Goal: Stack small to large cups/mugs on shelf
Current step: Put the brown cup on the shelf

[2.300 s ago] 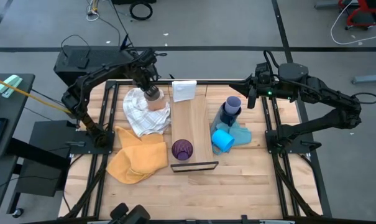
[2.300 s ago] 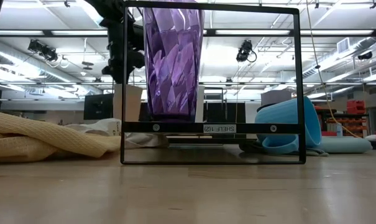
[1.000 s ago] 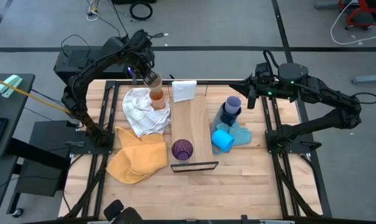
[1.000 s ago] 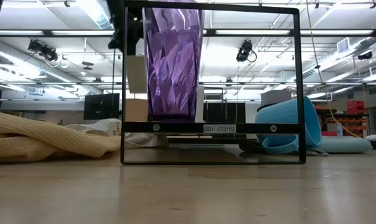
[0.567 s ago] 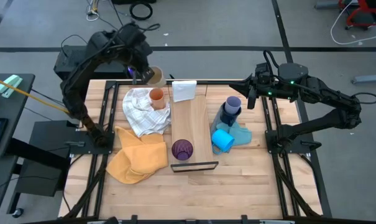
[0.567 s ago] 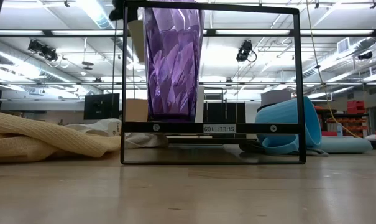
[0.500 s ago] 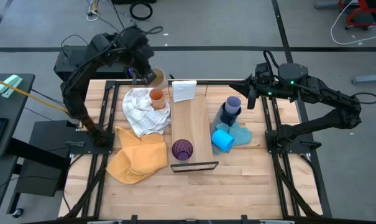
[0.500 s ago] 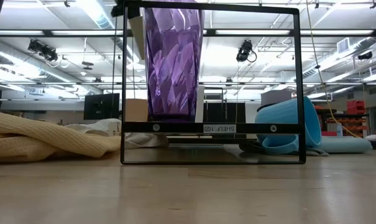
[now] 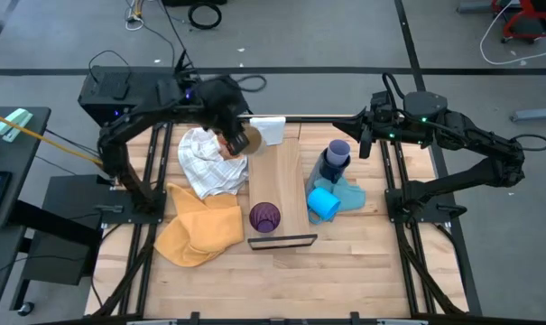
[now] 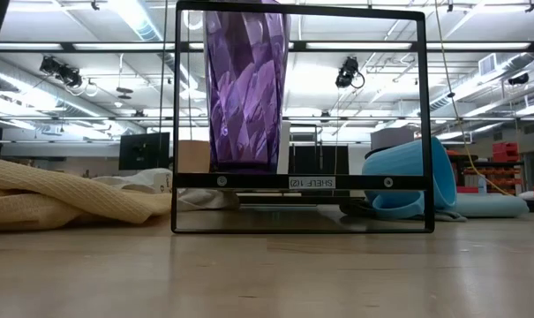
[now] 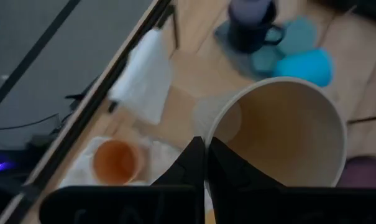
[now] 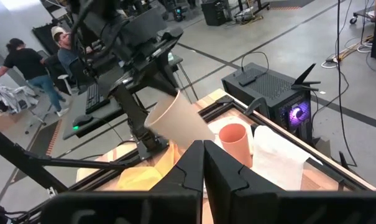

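Note:
My left gripper hangs over the far end of the shelf, shut on the tan cup. The orange cup stands on the white cloth just beside it. The dark purple tumbler stands upright on the shelf's near end, behind the black frame. The lavender cup sits in the navy mug on the blue cloth. The light blue mug lies on its side there. My right gripper waits shut, above the table's far right. My left gripper pinches the tan cup's rim, one finger outside the wall and one inside the mouth. The fingers come slanting down from the far left. The cup is lifted clear and hangs tilted, its base pointing down toward the shelf.
A folded white paper towel sits at the shelf's far end, close to the held cup. A yellow cloth lies at the near left. People are in the room beyond the table, behind the left arm.
My left gripper, still shut on the tan cup, has risen from above the white cloth and moved toward the right, until it hangs by the shelf's far end. The cup has tipped with it. The orange cup has stayed on the white cloth.

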Robot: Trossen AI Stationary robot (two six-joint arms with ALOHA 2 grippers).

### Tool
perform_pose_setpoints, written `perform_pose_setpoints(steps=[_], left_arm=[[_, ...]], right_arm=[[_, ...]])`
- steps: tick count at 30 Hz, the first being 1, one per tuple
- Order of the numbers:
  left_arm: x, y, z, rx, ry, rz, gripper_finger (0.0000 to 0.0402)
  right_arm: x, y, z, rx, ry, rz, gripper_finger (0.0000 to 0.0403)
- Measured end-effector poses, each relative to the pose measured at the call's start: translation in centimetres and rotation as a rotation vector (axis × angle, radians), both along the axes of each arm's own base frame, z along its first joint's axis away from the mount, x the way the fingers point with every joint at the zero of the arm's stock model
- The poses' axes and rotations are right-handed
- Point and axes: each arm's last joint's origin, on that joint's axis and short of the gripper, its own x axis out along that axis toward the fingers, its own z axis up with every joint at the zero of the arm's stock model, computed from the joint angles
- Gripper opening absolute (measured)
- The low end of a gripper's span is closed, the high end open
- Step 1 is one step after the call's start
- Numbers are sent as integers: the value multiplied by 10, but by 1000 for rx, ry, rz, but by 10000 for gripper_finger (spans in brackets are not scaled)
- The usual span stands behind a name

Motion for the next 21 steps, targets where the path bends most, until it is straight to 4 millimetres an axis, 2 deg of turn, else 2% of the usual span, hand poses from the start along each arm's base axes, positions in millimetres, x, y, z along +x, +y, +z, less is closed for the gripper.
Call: perform_pose_setpoints(steps=[10, 16, 21], left_arm=[[55, -18, -50, -59, 174, -16, 10], [75, -21, -80, -162, 281, 5, 10], [84, -24, -89, -238, 272, 64, 10]], right_arm=[[-1, 0, -3, 5, 34, 1, 15], [-1, 0, -5, 4, 53, 2, 15], [-1, 0, -5, -7, 56, 4, 15]])
